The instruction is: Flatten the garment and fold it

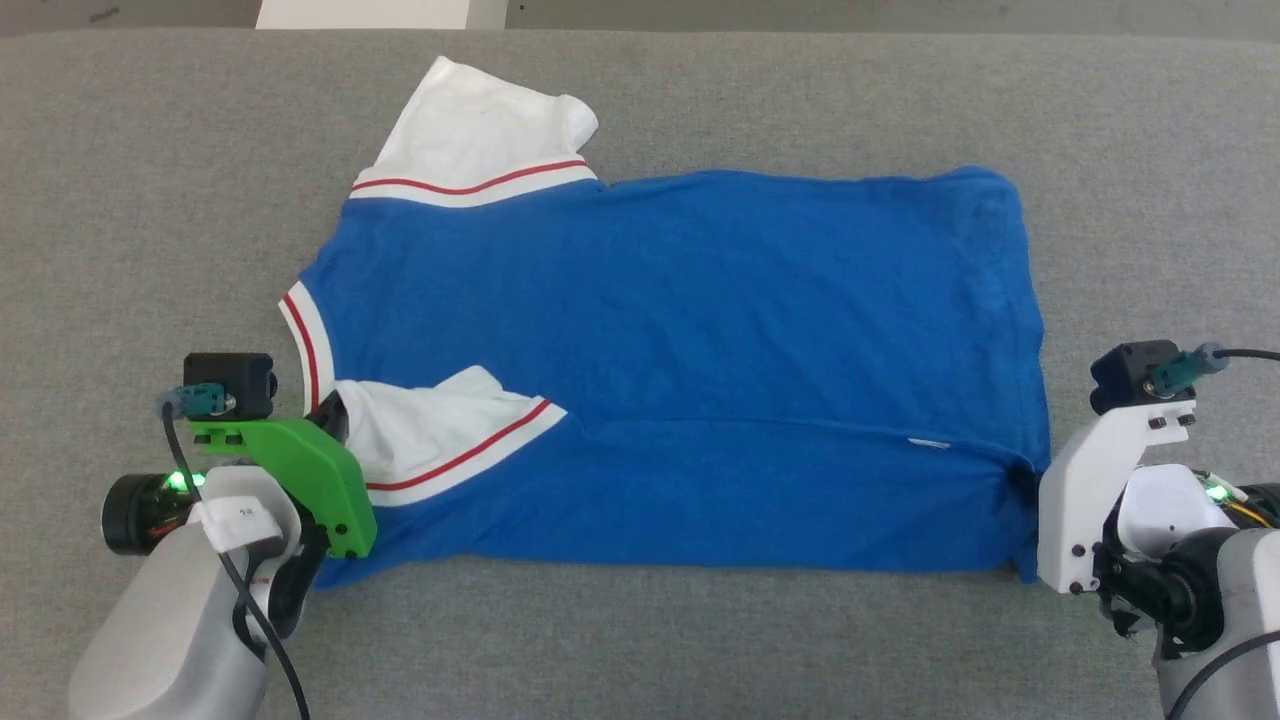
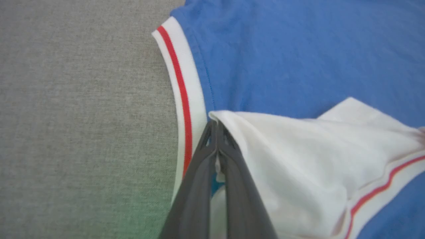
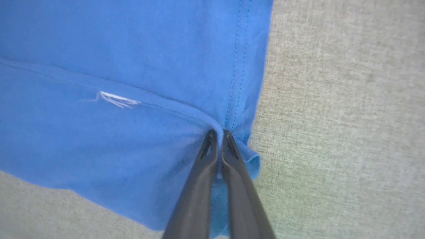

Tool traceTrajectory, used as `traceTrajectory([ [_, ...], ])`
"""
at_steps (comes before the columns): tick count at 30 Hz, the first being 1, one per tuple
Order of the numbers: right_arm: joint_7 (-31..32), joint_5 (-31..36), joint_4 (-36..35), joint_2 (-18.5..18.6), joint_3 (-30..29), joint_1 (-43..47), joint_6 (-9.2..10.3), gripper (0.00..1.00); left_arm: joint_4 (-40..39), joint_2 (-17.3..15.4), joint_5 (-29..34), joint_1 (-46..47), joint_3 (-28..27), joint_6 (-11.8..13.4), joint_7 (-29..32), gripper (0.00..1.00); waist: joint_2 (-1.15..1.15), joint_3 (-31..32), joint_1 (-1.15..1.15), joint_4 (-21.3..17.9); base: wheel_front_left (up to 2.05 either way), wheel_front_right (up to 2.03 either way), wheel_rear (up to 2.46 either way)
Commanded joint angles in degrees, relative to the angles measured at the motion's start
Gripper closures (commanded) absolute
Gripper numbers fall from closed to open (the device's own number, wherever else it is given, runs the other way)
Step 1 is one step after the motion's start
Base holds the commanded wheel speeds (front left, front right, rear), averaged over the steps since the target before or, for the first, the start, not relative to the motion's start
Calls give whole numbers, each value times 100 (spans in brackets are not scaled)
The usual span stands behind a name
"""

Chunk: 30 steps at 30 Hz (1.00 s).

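The garment (image 1: 700,330) lies flat, near edge folded over. Left gripper (image 2: 217,124) clamps its white sleeve (image 2: 298,156); right gripper (image 3: 217,133) clamps its hem corner (image 3: 247,159).

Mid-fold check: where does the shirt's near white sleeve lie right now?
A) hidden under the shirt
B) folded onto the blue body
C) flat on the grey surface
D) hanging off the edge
B: the near sleeve lies on top of the blue garment, its edge pinched in the shut left claw.
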<state>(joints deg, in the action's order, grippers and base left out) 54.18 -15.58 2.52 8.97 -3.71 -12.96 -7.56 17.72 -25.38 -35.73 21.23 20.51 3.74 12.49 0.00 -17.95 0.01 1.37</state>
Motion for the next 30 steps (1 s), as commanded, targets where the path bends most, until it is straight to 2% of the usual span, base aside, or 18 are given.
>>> traceTrajectory([
  [1, 26, 7, 169, -64, 14, 34, 8, 76, 103, 41, -53, 140, 7, -40, -12, 98, 0, 35, -1, 12, 0, 0, 0],
  [2, 12, -1, 191, -76, 3, 47, 8, 0, 193, 62, -73, 157, 14, -38, 11, 62, 0, 69, -1, 16, 0, 0, 0],
  [4, -76, -27, 195, -103, -45, 69, 8, 0, 310, 86, -93, 184, 5, -25, -1, 0, 0, 147, -1, 22, 0, 0, 0],
  [6, -298, -98, 105, -147, -160, 91, 8, 0, 342, 118, -147, 224, -79, 5, -127, 0, 0, 277, -1, 39, 0, 0, 0],
  [10, -637, -191, -111, -249, -399, 187, 8, 0, 192, 101, -207, 133, -292, 235, -305, 0, 0, 512, -1, 67, 0, 0, 0],
  [14, -874, -242, -395, -347, -666, 392, 8, 0, -235, 37, -281, -246, -488, 629, -243, 0, 0, 756, -1, 103, 0, 0, 0],
  [18, -927, -228, -675, -418, -906, 597, 8, 0, -790, -7, -471, -806, -537, 959, 221, 0, 0, 912, -1, 137, 0, 0, 0],
  [23, -877, -176, -1153, -485, -1168, 878, 8, 0, -1650, -126, -761, -1676, -406, 1384, 1175, 0, 0, 1066, -1, 155, 0, 0, 0],
  [27, -793, -184, -1396, -536, -1188, 1004, 8, 0, -1656, -104, -815, -1861, -379, 1534, 1327, 0, 0, 1076, -1, 104, 0, 0, 0],
  [30, -755, -201, -1514, -562, -1175, 1031, 8, 0, -1377, -50, -850, -1844, -332, 1521, 1366, 0, 0, 1039, -1, 42, 0, 0, 0],
])
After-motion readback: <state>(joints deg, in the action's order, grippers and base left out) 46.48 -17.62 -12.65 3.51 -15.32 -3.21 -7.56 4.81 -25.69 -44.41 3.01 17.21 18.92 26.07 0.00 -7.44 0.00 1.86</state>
